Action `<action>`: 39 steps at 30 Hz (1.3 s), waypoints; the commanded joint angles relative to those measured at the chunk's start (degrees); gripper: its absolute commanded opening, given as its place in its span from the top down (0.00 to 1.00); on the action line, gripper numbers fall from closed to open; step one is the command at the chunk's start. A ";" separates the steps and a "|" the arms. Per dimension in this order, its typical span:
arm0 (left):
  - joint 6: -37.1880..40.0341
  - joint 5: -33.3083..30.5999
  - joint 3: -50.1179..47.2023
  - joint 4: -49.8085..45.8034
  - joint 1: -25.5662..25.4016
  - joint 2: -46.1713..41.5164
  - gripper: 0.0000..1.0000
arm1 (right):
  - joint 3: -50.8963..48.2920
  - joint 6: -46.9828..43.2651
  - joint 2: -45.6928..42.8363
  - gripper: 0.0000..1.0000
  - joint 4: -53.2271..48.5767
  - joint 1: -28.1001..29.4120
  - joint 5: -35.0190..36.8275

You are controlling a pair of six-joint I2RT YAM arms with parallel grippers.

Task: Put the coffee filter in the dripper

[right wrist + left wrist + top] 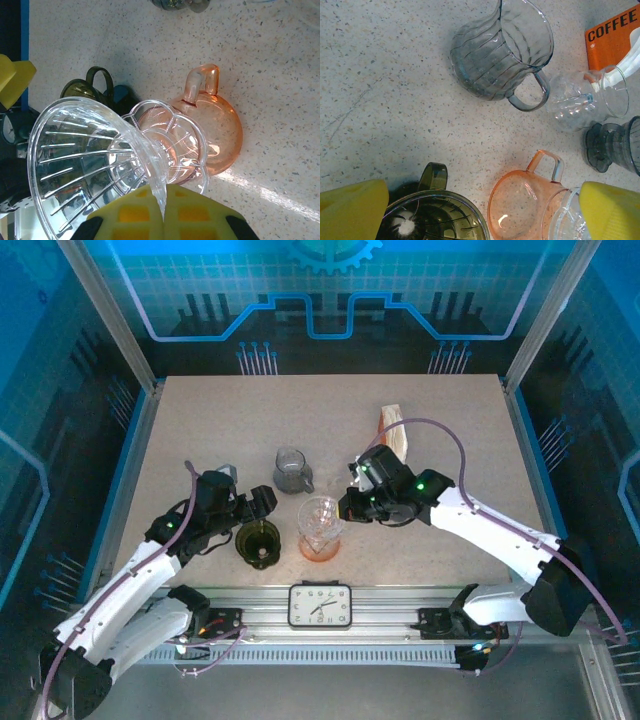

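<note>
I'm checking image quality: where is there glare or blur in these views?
Right wrist: a bright glare streak on the table, highlights on the clear dripper. Left wrist: near yellow fingers soft, grey pitcher sharp. Top external: even light, blue-tinted walls.

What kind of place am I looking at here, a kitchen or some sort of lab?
Likely a robot test booth staged for coffee making, not a kitchen: a speckled table fenced by metal posts and blue printed panels, with a clear dripper and an orange COFFEE box laid out.
</note>
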 commanded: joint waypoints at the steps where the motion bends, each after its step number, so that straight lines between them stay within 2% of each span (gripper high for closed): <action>1: -0.07 0.52 -0.41 0.67 0.52 -0.69 0.01 | 1.65 -0.39 0.84 1.00 -1.01 1.04 0.56; 8: -0.08 0.44 -0.57 0.66 0.63 -0.61 0.01 | 0.71 -0.54 1.45 1.00 -0.36 1.36 0.81; 10: -0.07 0.37 -0.66 0.74 0.59 -0.55 0.01 | 0.45 -0.35 1.47 0.97 0.16 1.50 0.68; 13: -0.07 0.50 -0.67 1.02 0.61 -0.36 0.01 | 0.27 -0.20 1.53 0.86 0.57 1.87 0.67; 20: -0.11 0.78 -0.67 1.21 0.68 0.08 0.01 | -0.04 -0.41 0.24 0.52 0.50 2.10 2.36; 25: -0.25 0.82 -0.40 1.28 0.68 -0.03 0.01 | -0.52 -1.83 -4.19 0.42 -0.84 0.54 6.25; 28: -0.45 0.93 -0.36 1.55 0.68 -0.17 0.01 | -0.93 -4.11 -7.50 0.40 -2.63 -2.77 9.17; 32: -0.38 0.96 -0.14 1.46 0.81 -0.21 0.01 | -3.51 -8.54 -11.08 0.37 -1.97 -11.51 11.97; 36: -0.34 0.92 -0.05 1.20 0.77 -0.29 0.01 | -4.94 -12.34 -8.74 0.37 2.20 -22.85 8.85; 39: -0.53 1.12 0.12 1.02 0.93 -0.31 0.01 | -3.06 -15.84 -2.76 0.36 4.11 -28.84 8.23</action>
